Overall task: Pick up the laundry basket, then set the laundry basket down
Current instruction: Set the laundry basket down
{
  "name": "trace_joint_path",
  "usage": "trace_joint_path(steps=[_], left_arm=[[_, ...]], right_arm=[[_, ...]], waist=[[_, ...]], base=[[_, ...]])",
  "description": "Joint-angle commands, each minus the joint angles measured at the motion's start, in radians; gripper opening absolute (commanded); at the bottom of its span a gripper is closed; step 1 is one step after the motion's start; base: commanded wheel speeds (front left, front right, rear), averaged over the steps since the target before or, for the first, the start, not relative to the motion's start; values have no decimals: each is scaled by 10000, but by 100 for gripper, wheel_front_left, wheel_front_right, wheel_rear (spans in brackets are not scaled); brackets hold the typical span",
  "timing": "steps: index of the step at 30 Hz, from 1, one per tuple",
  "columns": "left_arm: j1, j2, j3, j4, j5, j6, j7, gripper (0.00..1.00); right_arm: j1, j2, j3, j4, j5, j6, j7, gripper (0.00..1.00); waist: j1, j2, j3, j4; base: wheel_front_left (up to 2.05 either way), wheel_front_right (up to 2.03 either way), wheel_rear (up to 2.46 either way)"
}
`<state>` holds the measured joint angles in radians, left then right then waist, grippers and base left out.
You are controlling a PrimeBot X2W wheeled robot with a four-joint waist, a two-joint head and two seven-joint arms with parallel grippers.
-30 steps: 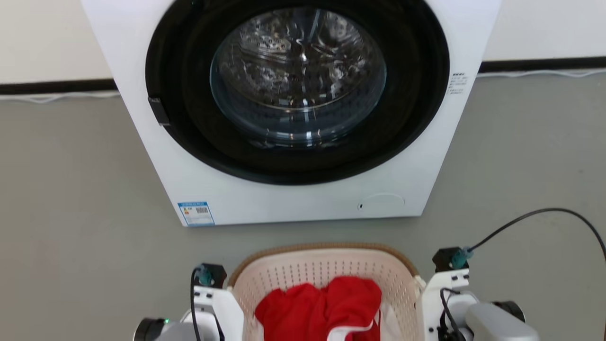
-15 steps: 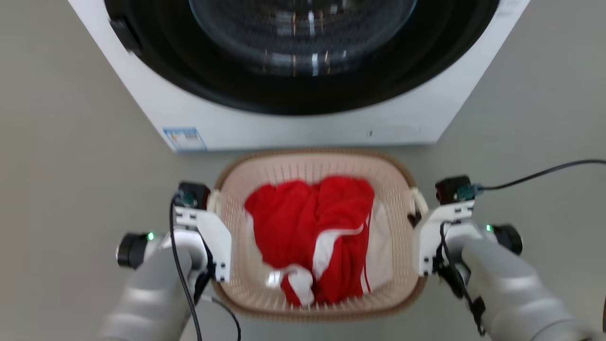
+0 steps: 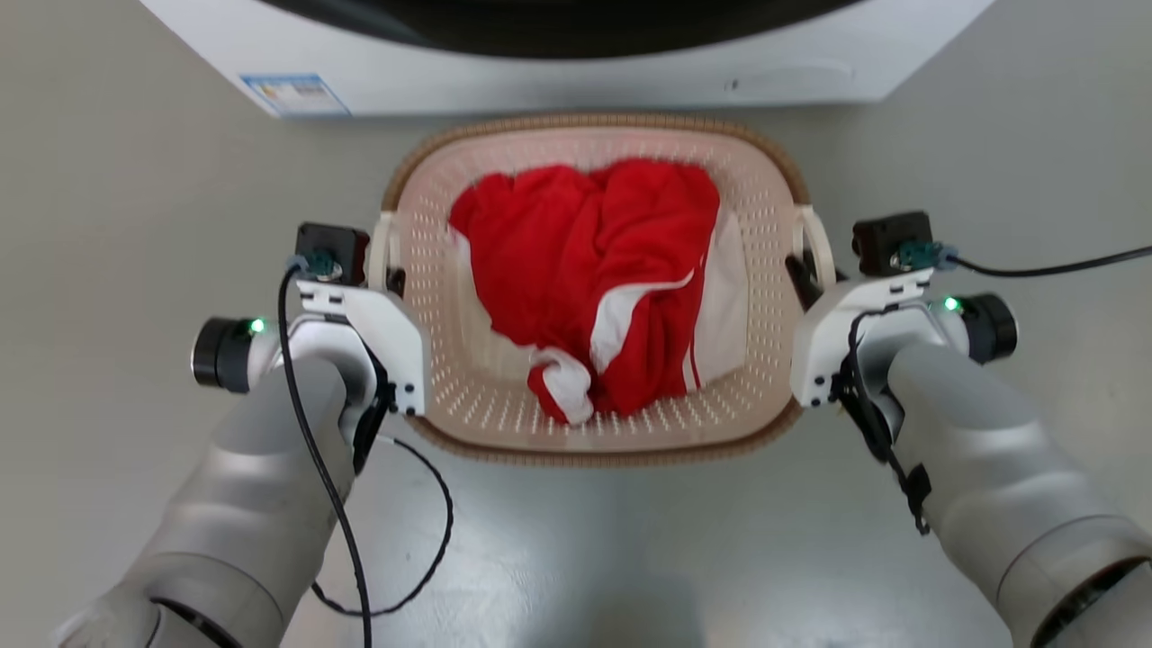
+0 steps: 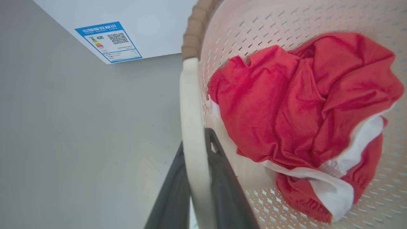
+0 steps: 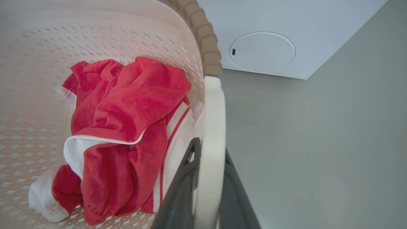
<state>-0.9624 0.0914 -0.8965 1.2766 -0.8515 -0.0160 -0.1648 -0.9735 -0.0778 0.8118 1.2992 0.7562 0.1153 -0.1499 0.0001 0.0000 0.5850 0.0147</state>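
Head view tipped lower since earlier frame; washer (image 3: 540, 81) now at top edge. Left gripper (image 4: 194, 140) clamped on laundry basket (image 3: 477, 396) by left white handle (image 4: 190, 105), right gripper (image 5: 210, 146) clamped on right handle (image 5: 213, 111). Basket between arms, red garment (image 3: 576, 243) inside, far rim near washer front. Grey floor (image 3: 108, 225) open at both sides and near side.

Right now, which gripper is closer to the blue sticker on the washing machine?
Left. The left gripper clamps the basket handle nearest the blue sticker; the right gripper clamps the opposite handle.
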Motion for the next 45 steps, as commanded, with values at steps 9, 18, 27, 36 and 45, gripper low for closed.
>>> trace_joint_path(steps=[9, 18, 27, 36, 45], left_arm=[[-908, 269, 167, -25, 234, 121, -532, 0], [-1305, 292, 273, -46, 329, 285, -914, 0], [-1583, 393, 391, -123, 432, 343, -964, 0], [-1667, 489, 511, -237, 561, 339, -968, 0], [-1772, 422, 537, -139, 595, 274, -969, 0]], right_arm=[[-328, 234, -542, -89, -864, 154, -573, 0], [-478, 164, -1700, -86, -1909, 154, -641, 0], [-710, 231, -2677, -85, -2849, 154, -637, 0], [-665, 269, -3499, -85, -3603, 154, -629, 0], [-706, 273, -3730, -85, -3763, 154, -648, 0]], waist=[[0, 0, 1419, -34], [0, 0, 2077, 67], [0, 0, 2514, 25], [0, 0, 2792, -18], [0, 0, 2952, 28]], base=[[0, 0, 0], [0, 0, 0], [0, 0, 0], [0, 0, 0], [0, 0, 0]])
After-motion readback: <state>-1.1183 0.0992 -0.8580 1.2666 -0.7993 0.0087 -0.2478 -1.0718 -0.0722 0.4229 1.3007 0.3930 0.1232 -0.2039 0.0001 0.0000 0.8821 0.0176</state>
